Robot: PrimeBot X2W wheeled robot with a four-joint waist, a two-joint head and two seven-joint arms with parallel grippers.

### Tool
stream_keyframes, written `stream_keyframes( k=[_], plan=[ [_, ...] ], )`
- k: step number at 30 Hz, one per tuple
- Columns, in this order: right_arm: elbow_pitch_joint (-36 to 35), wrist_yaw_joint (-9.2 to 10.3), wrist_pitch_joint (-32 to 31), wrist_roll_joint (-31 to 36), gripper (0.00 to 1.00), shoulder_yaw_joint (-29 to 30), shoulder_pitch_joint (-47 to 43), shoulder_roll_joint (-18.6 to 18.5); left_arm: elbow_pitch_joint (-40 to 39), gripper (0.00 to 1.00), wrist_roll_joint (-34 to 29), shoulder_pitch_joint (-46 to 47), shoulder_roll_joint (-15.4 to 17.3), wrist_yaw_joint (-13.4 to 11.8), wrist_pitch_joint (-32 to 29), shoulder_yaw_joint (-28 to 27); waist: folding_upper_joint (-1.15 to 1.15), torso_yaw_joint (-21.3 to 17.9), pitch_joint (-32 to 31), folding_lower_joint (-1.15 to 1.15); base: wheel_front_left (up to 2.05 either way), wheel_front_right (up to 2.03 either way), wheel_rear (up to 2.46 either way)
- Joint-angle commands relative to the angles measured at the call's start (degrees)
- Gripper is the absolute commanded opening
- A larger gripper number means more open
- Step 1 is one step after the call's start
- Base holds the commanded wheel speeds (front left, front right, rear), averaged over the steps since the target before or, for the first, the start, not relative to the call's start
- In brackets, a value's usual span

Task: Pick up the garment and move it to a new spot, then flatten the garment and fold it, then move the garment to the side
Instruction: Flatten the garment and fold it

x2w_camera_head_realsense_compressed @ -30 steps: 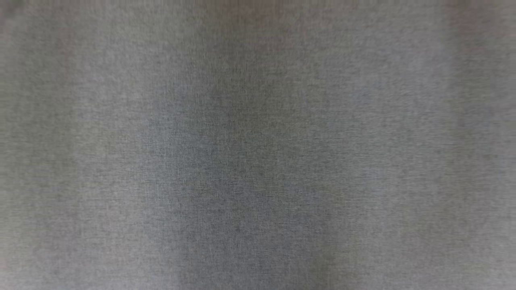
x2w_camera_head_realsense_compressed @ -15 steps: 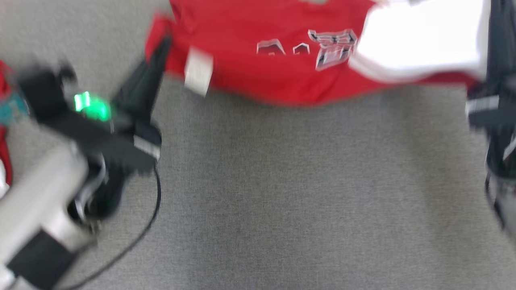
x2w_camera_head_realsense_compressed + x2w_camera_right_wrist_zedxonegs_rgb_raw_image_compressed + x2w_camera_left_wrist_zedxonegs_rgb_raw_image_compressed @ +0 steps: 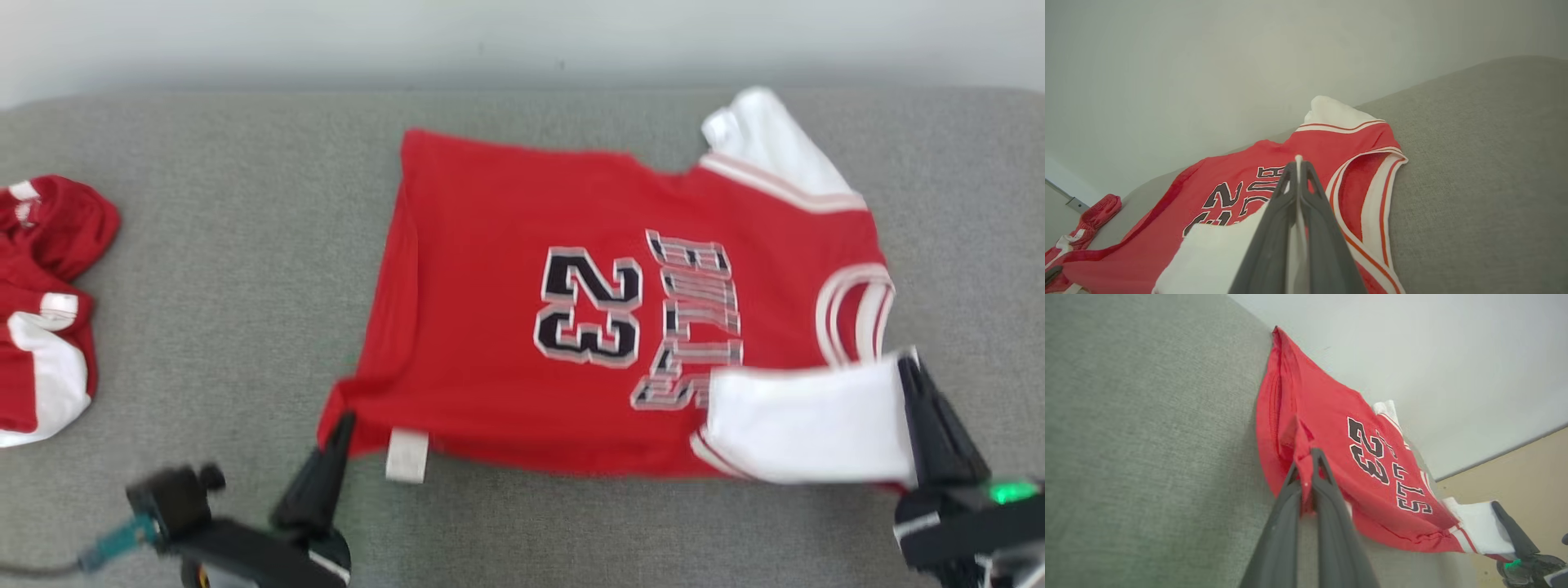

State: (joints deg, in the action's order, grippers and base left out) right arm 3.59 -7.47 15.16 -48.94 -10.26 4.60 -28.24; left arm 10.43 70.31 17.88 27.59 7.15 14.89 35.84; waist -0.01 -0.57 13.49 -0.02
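Garment point(image 3: 490, 245), a red jersey with "23" and black-and-white lettering, lies spread on the grey fabric-covered table point(image 3: 229, 245), right of centre, front side up, neck to the right and hem to the left. Far edge sits close to the pale wall point(image 3: 522, 41). One white sleeve point(image 3: 808, 420) is at the near right, the other white sleeve point(image 3: 767, 139) at the far right. A white tag point(image 3: 406, 456) hangs off the near hem.

Left tool point(image 3: 344, 423) is at the near-left hem corner, fingers pressed together with red cloth pinched between them; the left wrist view shows the corner bunched up between the tips point(image 3: 1306, 457). Right tool point(image 3: 908, 366) is at the near-right sleeve, fingers closed on its white edge, cloth seen between the tips in the right wrist view point(image 3: 1298, 163).

Second red-and-white piece of clothing point(image 3: 45, 302) lies crumpled at the far left edge, well apart from the jersey.
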Motion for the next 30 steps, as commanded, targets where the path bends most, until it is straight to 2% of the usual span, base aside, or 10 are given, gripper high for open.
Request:
stream_keyframes(
  k=[1, 6, 16, 23, 30],
  plan=[
    [0.53, -0.07, 0.12, -0.84, 0.0, 0.48, -1.81, -0.12, -0.09, 0.0, -0.14, -2.55, -1.54, 0.47, 0.27, -1.62, 0.01, 0.32, -1.36, 0.02, 0.0, 0.0, 0.0],
    [2.15, -0.07, 0.12, -0.55, 0.0, 1.81, -6.58, 0.5, -0.65, 0.0, -2.04, -9.37, -4.87, 0.32, 0.28, -7.3, 0.01, 0.13, -2.76, 0.02, 0.0, 0.0, 0.0],
    [2.91, -0.07, 0.13, -0.49, 0.0, 3.89, -12.88, 3.46, -1.24, 0.0, -8.0, -17.58, -6.66, 0.33, 0.29, -9.87, 0.01, -0.03, -5.73, 0.02, 0.0, 0.0, 0.0],
    [0.69, -0.07, 0.13, 1.01, 0.0, 4.31, -10.41, 3.95, -2.18, 0.0, -12.31, -16.51, -6.79, 0.34, 0.29, -10.86, 0.01, -0.5, -6.16, 0.02, 0.0, 0.0, 0.0],
    [0.81, -0.07, 0.13, 2.13, 0.0, 5.51, -6.82, 3.36, -0.94, 0.0, -16.15, -12.09, -5.49, 0.34, 0.29, -11.31, 0.01, -0.9, -5.6, 0.02, 0.0, 0.0, 0.0]
  ],
)
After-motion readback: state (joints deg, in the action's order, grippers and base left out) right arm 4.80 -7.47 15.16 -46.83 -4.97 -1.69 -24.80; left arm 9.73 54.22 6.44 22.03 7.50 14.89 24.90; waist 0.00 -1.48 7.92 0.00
